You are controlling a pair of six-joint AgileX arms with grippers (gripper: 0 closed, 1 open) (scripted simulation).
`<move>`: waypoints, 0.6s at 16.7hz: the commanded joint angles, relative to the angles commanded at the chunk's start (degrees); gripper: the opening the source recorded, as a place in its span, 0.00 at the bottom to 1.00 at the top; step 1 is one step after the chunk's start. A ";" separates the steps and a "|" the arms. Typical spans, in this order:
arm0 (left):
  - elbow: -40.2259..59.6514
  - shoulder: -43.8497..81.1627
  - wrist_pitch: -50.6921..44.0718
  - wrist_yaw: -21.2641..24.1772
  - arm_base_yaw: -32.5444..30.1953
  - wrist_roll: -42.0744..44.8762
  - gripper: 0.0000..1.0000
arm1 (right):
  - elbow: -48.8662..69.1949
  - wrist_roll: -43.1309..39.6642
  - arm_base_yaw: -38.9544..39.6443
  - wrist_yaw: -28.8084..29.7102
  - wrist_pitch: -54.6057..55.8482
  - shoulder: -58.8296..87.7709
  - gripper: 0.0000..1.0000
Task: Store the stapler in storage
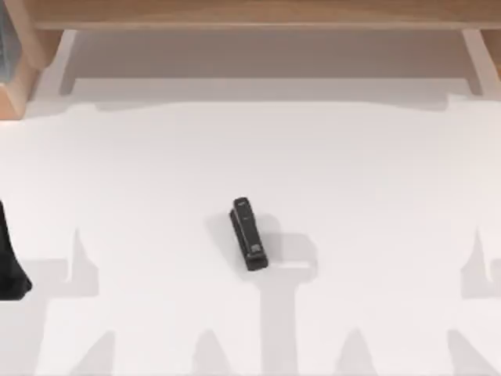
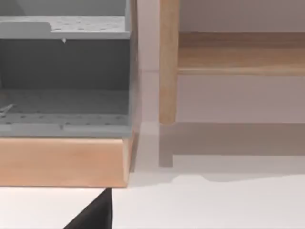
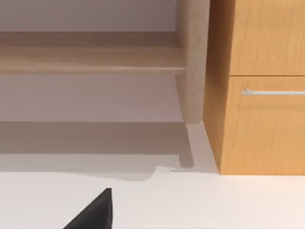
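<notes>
I am looking down on the white table, and the stapler is lying flat near its middle, a slim black bar with its rounded end pointing toward the far shelf and a small pale grey mark on top. Nothing is touching it.

My left arm is sitting parked at the table's left edge, where just a dark part of it is poking into the top view. The stapler is lying well away from it, out toward the middle of the table, slightly farther from the near edge than the arm is. From the left wrist view, a black tip of the left gripper is showing low in the picture; I cannot tell how that hand is set. Ahead of it a grey perforated storage unit is standing on a wooden base, with a wooden post and the long wooden shelf beside it.

In the right wrist view, a black tip of the right gripper is showing too, and again I cannot tell its setting. Ahead of it a wooden cabinet is standing with a metal drawer handle across its front.
</notes>
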 joint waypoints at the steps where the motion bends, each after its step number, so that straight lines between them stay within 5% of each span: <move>1: 0.00 0.00 0.00 0.00 0.00 0.00 1.00 | 0.00 0.00 0.00 0.00 0.00 0.00 1.00; 10: 0.00 0.00 0.00 0.00 0.00 0.00 1.00 | 10.41 -15.59 -3.61 -5.12 11.48 20.94 1.00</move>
